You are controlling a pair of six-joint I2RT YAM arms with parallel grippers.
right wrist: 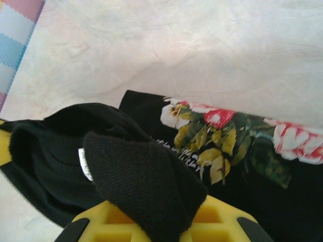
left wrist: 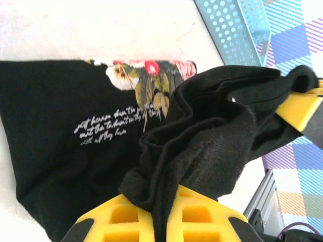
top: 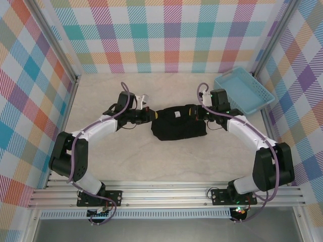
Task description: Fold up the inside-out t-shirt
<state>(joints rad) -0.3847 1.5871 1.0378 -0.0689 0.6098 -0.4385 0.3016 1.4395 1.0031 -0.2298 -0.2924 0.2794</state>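
The inside-out t-shirt (top: 179,125) lay bunched at the centre of the desk (top: 151,166), between the two claws. The left claw (top: 151,117) was clenched on black cloth at the shirt's 9 o'clock edge. The right claw (top: 200,113) was clenched on cloth at its 3 o'clock edge. In the left wrist view, a fold rose from between the yellow fingers (left wrist: 121,219). The floral print (right wrist: 217,131) faced upward. A blue basket (top: 245,91) stood at 2 o'clock, apart from the shirt.

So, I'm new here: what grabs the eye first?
A black soft cloth t-shirt bunched mid-table, its ends pinched by the left gripper and right gripper. Its pink, white and yellow flower print shows at one edge; a light blue perforated plastic basket sits far right.
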